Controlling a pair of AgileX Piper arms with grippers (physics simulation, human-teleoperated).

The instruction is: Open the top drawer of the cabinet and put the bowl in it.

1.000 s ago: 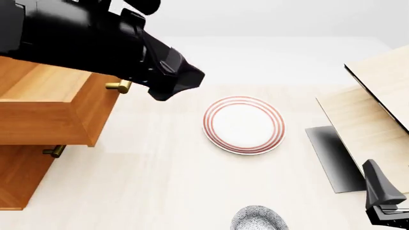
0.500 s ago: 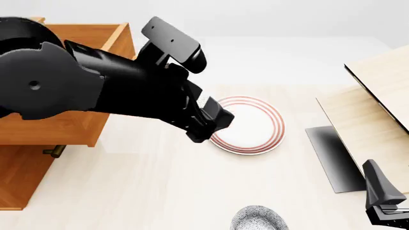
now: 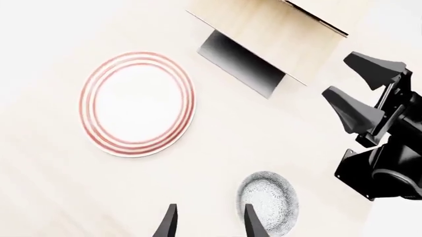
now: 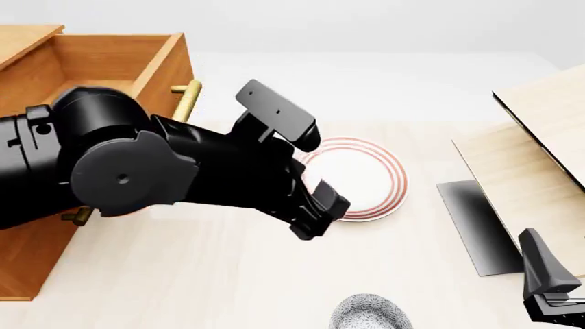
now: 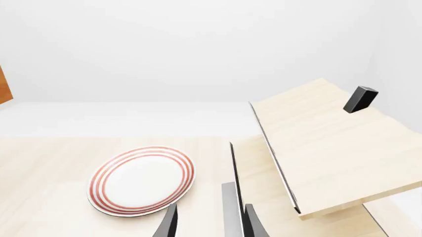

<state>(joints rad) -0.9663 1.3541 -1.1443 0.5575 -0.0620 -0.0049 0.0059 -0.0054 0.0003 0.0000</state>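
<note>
Top drawer (image 4: 109,62) stands pulled out to receive, so the left gripper (image 3: 207,222), fingers parted and empty, hangs beside the plate, lining up a grab of the bowl.

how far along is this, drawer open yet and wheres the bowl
Done: the top drawer of the cabinet is pulled out, its box open and nothing visible inside. In hand: the left gripper, empty and open, hangs over the table near the plate. Left: the bowl sits on the table, ungrasped; it must be picked up and placed in the drawer.
</note>
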